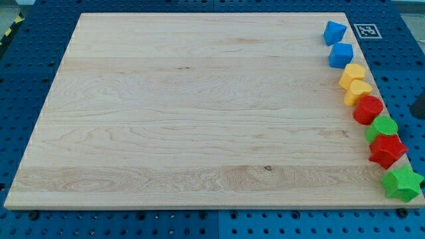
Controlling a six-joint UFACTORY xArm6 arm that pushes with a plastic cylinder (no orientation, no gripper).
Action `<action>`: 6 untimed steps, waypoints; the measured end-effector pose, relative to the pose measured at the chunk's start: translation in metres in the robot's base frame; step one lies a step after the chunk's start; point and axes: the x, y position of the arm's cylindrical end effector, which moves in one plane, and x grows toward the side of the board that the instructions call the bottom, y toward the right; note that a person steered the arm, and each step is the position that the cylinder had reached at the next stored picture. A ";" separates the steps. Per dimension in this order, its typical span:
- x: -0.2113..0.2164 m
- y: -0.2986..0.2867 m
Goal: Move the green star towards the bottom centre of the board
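The green star (402,183) lies at the board's bottom right corner, partly over the board's right edge. It is the lowest of a column of blocks along the right edge. Just above it, and touching it, is a red star (387,151). A dark shape, cut off by the view's right edge, looks like my rod; its tip (418,117) is off the board, to the right of the red round block (368,109) and above the green star. It touches no block.
The column runs up the wooden board's (199,119) right edge: a green round block (383,127), a red round block, two yellow blocks (358,91) (352,74), a blue cube (341,55) and a blue wedge-like block (335,32). A marker tag (366,30) sits off the board's top right corner.
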 end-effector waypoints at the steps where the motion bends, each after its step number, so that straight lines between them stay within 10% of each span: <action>1: 0.035 0.000; 6: 0.053 0.000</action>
